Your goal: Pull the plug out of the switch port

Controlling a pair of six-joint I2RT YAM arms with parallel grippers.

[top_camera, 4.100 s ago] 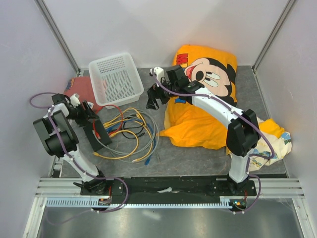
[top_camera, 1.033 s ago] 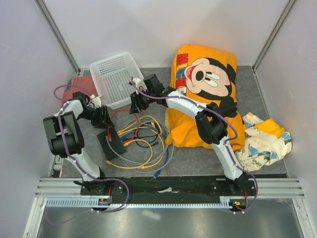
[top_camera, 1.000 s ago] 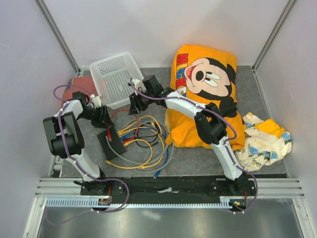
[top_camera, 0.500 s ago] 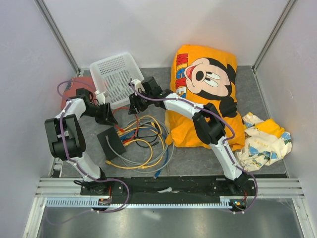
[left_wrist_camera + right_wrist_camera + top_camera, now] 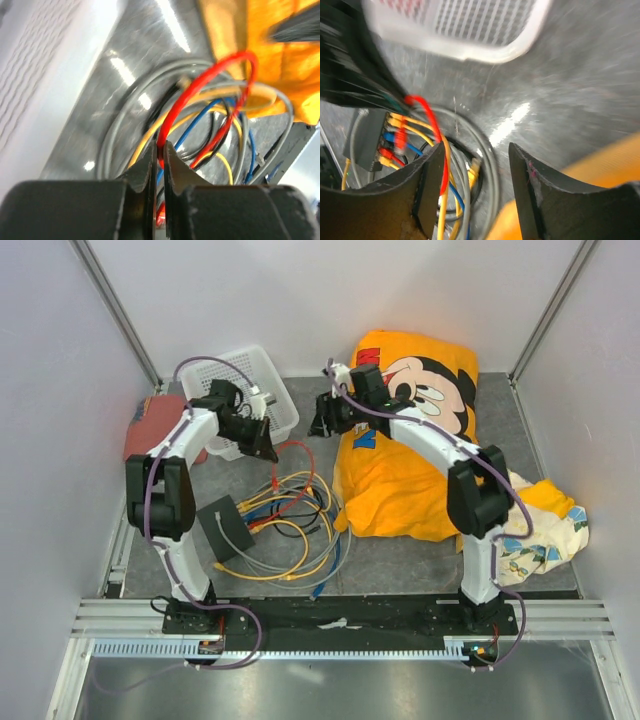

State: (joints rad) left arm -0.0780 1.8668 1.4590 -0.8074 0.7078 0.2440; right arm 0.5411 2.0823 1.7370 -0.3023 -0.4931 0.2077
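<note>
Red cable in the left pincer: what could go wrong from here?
1. The left pincer is shut on the red cable mid-length, not at its plug. Pulling may drag the switch, since the open right pincer is not holding it.
2. The red cable runs through the other cables, so they could snag or get hauled along.

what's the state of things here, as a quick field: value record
left fingers: shut on the red cable, near the white basket
right fingers: open, holding nothing, clear of the cable tangle
switch: lying flat, several plugs in its ports
red cable's plug: cannot tell whether it is out
</note>
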